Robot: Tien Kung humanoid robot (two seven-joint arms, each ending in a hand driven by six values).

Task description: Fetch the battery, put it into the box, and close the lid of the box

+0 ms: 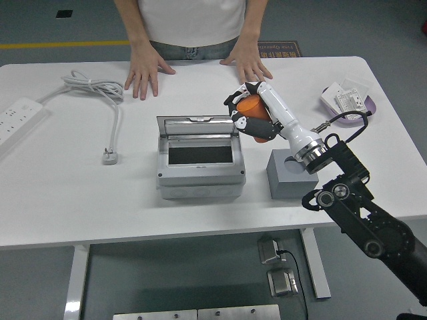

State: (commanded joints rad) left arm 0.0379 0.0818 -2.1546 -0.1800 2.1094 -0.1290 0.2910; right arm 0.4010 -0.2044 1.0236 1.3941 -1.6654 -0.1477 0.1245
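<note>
battery (252, 107) in right robot hand (248, 112) (gripped), beside box (200, 159)

Bright, even overhead light; white table (60, 200) is near blown out but keeps its edges. Shadows soft and short: a faint one under the open grey box (200, 175), another beside the grey block (288, 177). Mild glare on the right hand (250, 113) (white shell, glossy). Focus sharp centre to edge, no motion blur. Floor under the table reads darker.
</note>
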